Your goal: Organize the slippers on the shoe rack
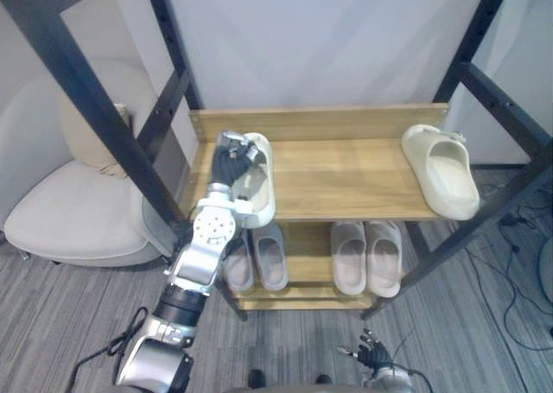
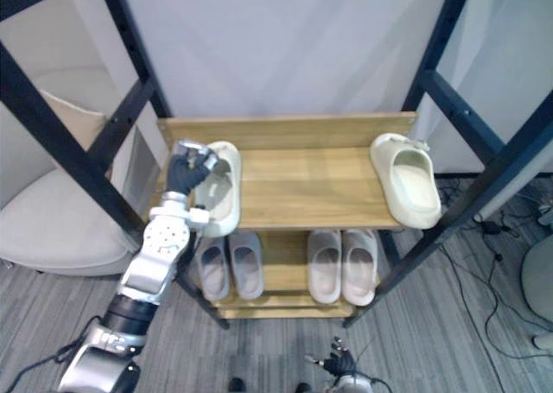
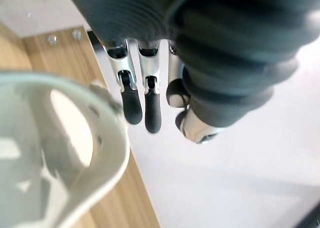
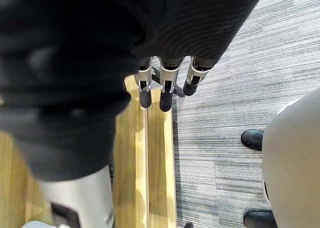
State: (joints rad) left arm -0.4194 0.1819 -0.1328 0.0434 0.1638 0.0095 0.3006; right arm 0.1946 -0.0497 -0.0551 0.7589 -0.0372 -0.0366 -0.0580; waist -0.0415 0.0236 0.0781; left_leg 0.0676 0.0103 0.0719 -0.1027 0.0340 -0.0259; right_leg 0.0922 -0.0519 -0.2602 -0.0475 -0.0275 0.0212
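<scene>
Sitting beside the cream slipper (image 1: 262, 194) — left hand (image 1: 229, 164), fingers half curled.

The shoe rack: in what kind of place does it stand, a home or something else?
Probably a lab or office corner dressed as a home entry: the wooden shoe rack stands on grey carpet, between black metal beams, with a white armchair beside it.

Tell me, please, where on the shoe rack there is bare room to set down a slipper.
The widest bare wood is the middle of the top shelf, between the left slipper, where the left hand sits, and the right slipper. The lower shelf is crowded: its left pair and right pair leave only a narrow gap between them.
</scene>
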